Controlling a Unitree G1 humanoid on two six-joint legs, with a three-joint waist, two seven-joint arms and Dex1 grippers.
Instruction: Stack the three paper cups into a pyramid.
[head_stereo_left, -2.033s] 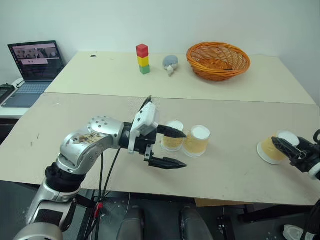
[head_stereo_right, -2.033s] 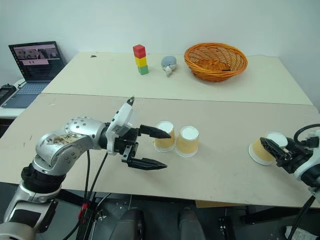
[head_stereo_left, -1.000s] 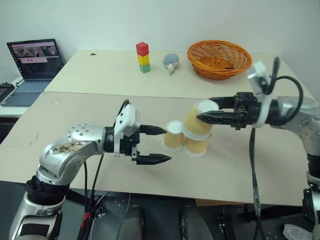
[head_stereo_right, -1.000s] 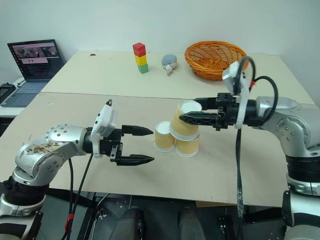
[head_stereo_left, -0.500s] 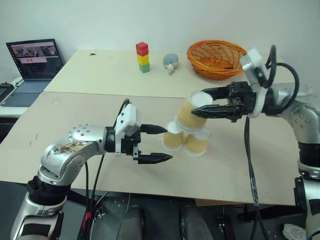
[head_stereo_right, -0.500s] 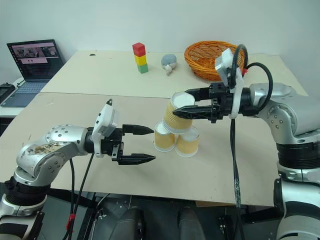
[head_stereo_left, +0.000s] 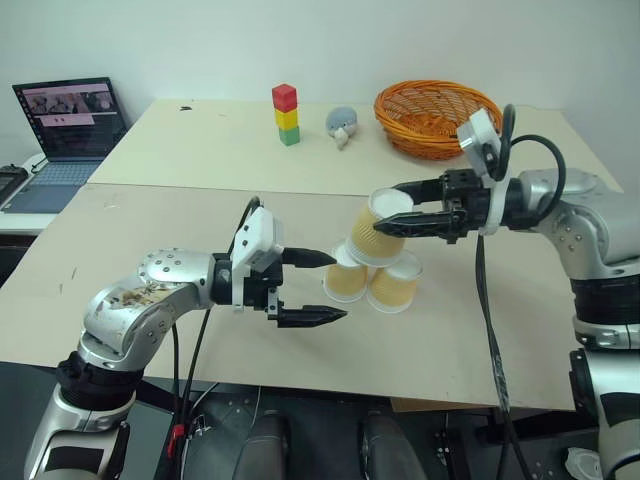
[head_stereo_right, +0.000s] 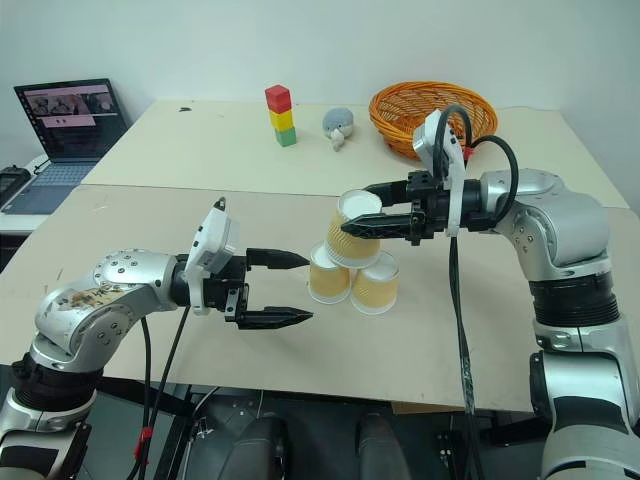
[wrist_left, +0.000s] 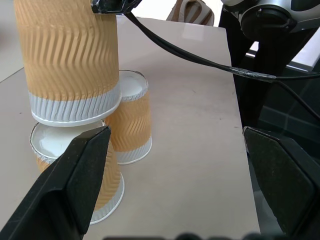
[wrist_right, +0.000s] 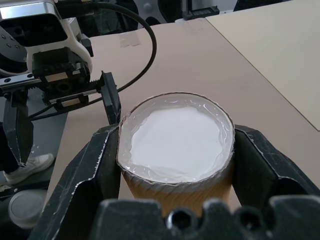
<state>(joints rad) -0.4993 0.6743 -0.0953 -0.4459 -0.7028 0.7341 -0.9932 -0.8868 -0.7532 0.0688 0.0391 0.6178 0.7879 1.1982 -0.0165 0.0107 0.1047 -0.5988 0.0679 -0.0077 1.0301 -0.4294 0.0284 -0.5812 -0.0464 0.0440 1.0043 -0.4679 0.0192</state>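
Our right gripper (head_stereo_left: 403, 222) brackets the third ribbed tan paper cup (head_stereo_left: 381, 238), perched tilted atop the two inverted base cups (head_stereo_left: 372, 282); fingers loosening. Our left gripper (head_stereo_left: 325, 288) waits wide open, empty, beside them.

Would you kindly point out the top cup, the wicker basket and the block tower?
top cup (head_stereo_left: 381, 231), left eye view, on its ribbed side.
wicker basket (head_stereo_left: 436, 142), left eye view, on its front wall.
block tower (head_stereo_left: 286, 120), left eye view, on the yellow middle block.
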